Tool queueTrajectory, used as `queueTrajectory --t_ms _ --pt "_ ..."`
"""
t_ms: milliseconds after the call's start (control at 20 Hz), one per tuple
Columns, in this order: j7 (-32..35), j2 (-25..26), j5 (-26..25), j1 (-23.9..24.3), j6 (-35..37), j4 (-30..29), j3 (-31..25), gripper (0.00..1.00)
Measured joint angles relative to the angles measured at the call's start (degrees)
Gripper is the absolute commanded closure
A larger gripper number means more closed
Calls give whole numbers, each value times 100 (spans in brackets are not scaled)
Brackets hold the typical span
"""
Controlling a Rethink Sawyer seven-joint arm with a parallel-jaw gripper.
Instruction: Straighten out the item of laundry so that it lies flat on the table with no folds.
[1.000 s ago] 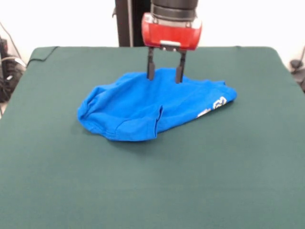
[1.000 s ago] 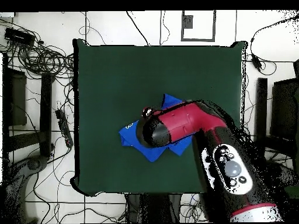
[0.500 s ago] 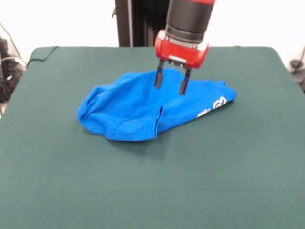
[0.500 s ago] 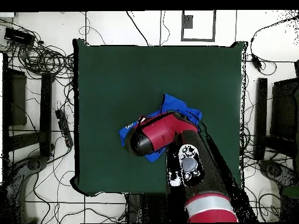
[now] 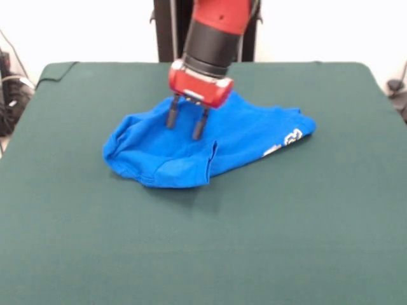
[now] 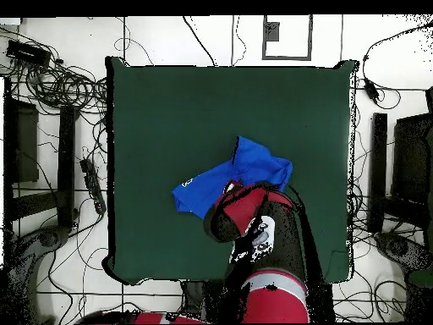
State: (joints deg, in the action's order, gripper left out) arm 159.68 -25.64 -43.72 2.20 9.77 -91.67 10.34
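The item of laundry (image 5: 235, 136) is a bright blue T-shirt lying crumpled and folded over itself near the middle of the green table (image 5: 286, 229). White lettering shows at its right end, and a fold edge runs down its front. My gripper (image 5: 185, 126) hangs open just above the shirt's left-centre part, with nothing between its two dark fingers. From overhead, the shirt (image 6: 254, 162) shows only partly, since the red arm covers its near part and hides the gripper.
Cables and dark equipment (image 6: 51, 93) lie on the floor around the table (image 6: 169, 110). A black post (image 5: 166, 32) stands behind the table's far edge.
My gripper has moved from the shirt's far edge toward the camera and to the left in the front view, and lower. It stays open. The shirt has not moved.
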Motion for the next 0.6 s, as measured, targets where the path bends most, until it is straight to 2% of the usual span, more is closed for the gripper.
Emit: queueTrajectory --t_ms 350,600 --pt "0 337 108 -2 -194 271 616 0" --pt "0 345 261 36 -194 337 722 0"
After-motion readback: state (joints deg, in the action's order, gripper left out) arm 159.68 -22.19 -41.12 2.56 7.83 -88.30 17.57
